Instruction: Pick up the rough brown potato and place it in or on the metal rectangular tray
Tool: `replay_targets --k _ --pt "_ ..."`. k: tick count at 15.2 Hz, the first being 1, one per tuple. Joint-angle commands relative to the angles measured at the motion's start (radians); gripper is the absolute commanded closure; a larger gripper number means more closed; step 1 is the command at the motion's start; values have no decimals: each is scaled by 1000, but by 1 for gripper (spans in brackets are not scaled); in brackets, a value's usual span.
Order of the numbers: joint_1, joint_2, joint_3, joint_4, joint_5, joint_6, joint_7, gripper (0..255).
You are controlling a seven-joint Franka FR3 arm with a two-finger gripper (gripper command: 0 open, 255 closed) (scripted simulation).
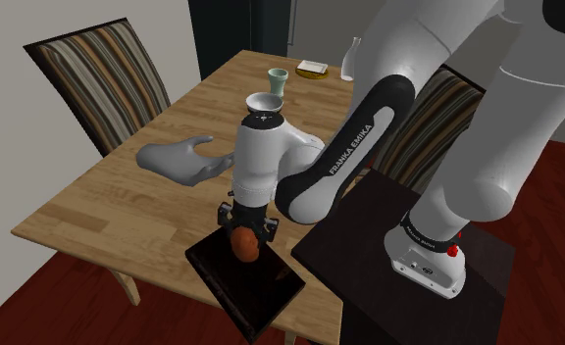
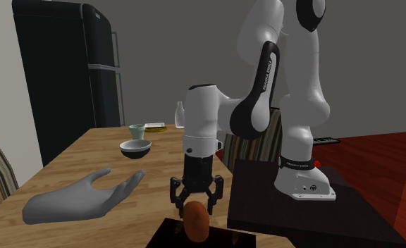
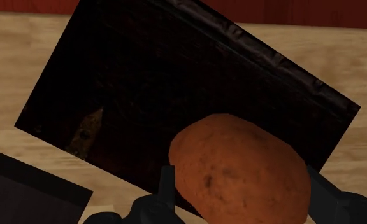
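We see the fingers (image 3: 166, 186) clamped on the reddish-brown potato (image 3: 239, 168), hanging over the dark rectangular tray (image 1: 266, 294) at the six o'clock edge of the table (image 1: 104, 206) in the shoulder view.

Wooden table (image 1: 104, 211) now, pale planks running its length. Right at the edge beside the stand lies the dark tray (image 1: 266, 294), set at a slant, one corner jutting out past that edge. Moving in toward the middle, there's a grey glove (image 1: 178, 162) lying flat, fingers spread, well apart from the tray. Further along the table, a bowl (image 1: 266, 102), white inside and dark outside, and just beyond it a pale green cup (image 1: 278, 79), upright. And up at the far end, a small yellow plate (image 1: 312, 69) with something white on it, and a bottle (image 1: 350, 59) standing beside it near the corner.
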Motion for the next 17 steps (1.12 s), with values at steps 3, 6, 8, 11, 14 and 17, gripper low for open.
replay_targets --k 3,6,8,11,14,17 --pt "16 51 -26 -6 -60 39 42 255" --pt "17 51 -26 -6 -60 39 42 255" --pt "16 51 -26 -6 -60 39 42 255" --pt "17 53 -26 -5 -62 40 43 0" --pt "16 54 -28 -6 -63 41 41 0" --pt "-7 5 5 -10 -1 3 -1 0"
